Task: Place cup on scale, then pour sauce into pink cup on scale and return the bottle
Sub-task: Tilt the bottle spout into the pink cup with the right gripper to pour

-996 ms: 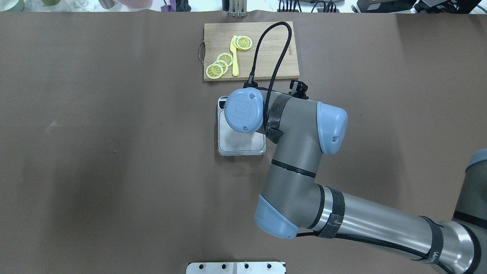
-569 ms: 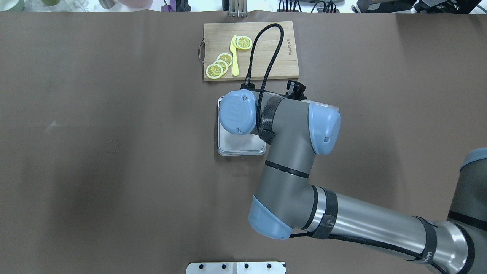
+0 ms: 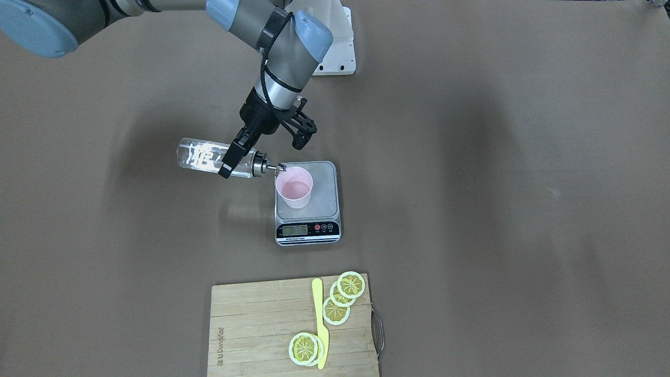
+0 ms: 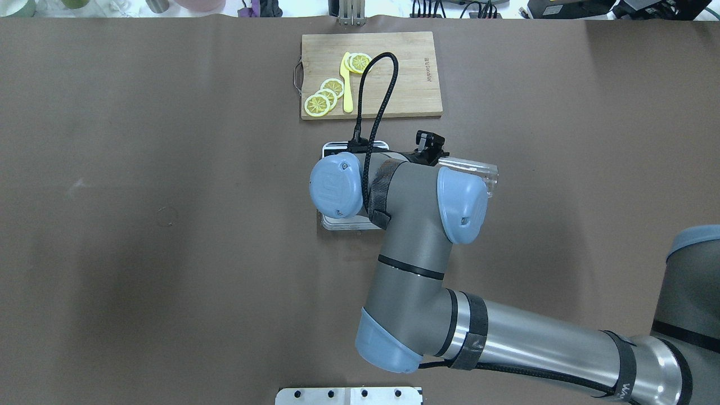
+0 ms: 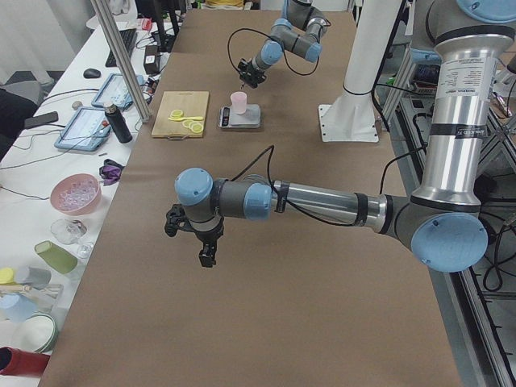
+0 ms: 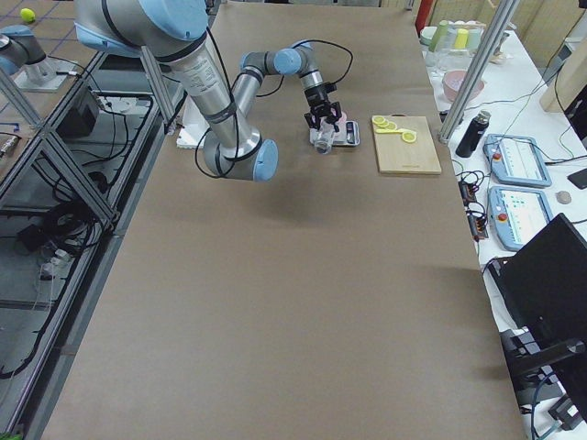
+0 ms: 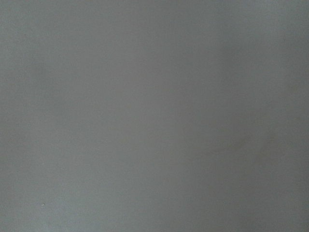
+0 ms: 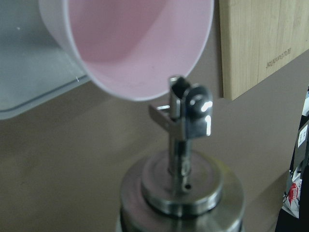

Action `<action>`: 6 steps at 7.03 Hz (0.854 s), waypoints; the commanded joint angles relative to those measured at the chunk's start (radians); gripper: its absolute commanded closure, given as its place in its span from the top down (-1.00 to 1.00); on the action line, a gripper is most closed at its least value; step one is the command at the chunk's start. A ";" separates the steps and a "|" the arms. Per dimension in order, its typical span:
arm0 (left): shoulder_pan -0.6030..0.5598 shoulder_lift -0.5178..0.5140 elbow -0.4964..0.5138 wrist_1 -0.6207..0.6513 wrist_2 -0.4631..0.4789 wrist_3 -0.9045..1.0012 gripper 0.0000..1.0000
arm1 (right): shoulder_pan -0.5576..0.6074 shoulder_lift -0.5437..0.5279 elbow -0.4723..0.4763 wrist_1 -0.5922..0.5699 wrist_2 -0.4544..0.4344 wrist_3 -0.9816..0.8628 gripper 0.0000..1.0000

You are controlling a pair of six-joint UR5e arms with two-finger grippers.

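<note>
Left of centre in the front-facing view, the glass bottle (image 3: 201,156) lies nearly level above the table (image 3: 471,157), with my right gripper (image 3: 231,158) clamped across its body. Its metal spout (image 3: 268,167) points right, tip at the left rim of the pink cup (image 3: 294,189). The cup stands upright on the left part of the scale (image 3: 325,195) at frame centre. Lower centre, a cutting board (image 3: 251,324) carries lemon slices (image 3: 335,310) and a yellow knife (image 3: 318,314). My left gripper (image 5: 192,240) hangs over the table mid-frame in the left-side view; I cannot tell its opening.
</note>
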 commanded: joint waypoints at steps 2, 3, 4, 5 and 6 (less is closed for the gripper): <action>0.000 0.000 -0.001 0.000 0.001 0.001 0.97 | -0.005 0.026 -0.006 -0.062 -0.002 0.000 -0.51; 0.000 -0.001 -0.001 0.000 0.001 0.001 0.97 | -0.004 0.027 -0.006 -0.077 -0.002 0.000 -0.51; 0.001 -0.003 -0.002 0.000 0.001 -0.008 0.98 | -0.005 0.027 -0.006 -0.097 -0.002 0.000 -0.52; 0.002 -0.003 -0.004 -0.002 0.001 -0.002 0.98 | -0.005 0.026 -0.006 -0.100 -0.002 0.000 -0.51; 0.002 -0.003 -0.002 -0.002 0.001 -0.001 0.97 | -0.005 0.027 -0.006 -0.099 -0.002 0.000 -0.51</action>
